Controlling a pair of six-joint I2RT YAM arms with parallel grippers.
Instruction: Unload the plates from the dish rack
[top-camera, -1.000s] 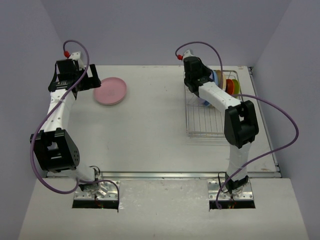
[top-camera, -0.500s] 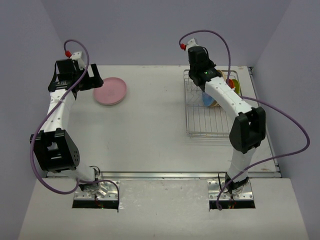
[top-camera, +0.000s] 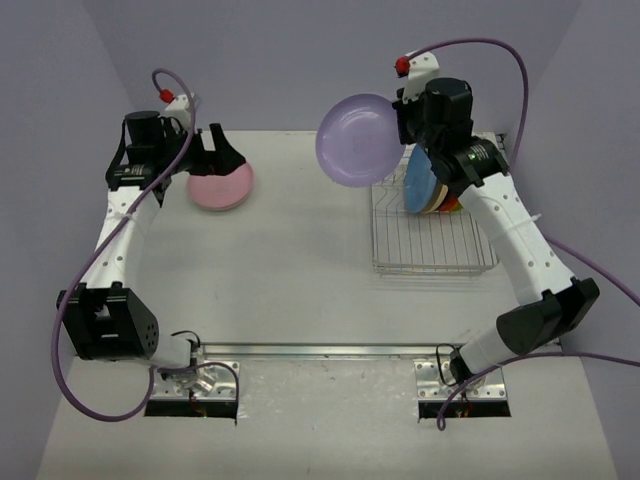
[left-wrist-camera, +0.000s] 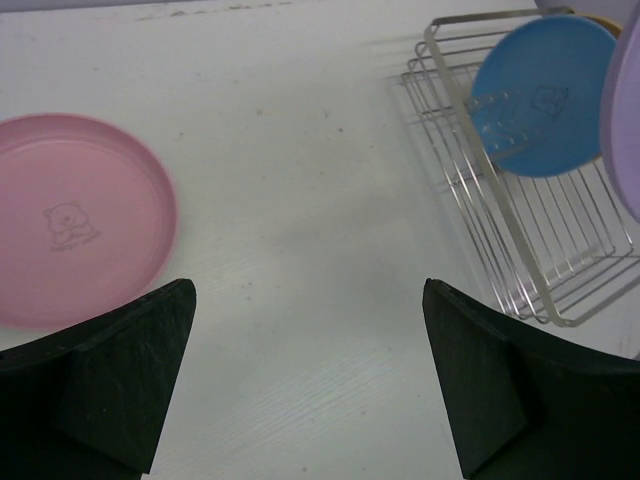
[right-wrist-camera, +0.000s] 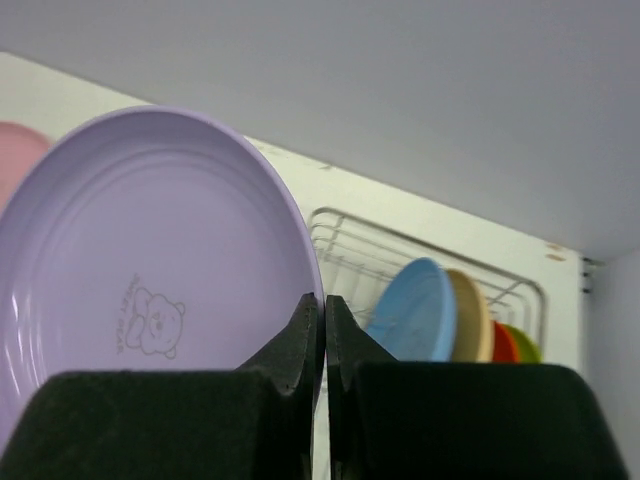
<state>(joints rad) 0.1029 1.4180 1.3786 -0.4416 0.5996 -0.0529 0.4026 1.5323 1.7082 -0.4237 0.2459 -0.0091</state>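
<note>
My right gripper is shut on the rim of a lavender plate, which hangs on edge in the air above the left end of the dish rack. A blue plate stands upright in the rack, with tan, orange and lime green plates behind it. A pink plate lies flat on the table at the far left. High above the table, my left gripper stands open, with nothing between its fingers.
The silver wire rack sits at the table's far right, near the right wall. White tabletop stretches between the pink plate and the rack. Purple cables loop off both arms.
My right arm has lifted the lavender plate up out of the rack and swung it left. The left gripper has shifted slightly right, high above the table.
</note>
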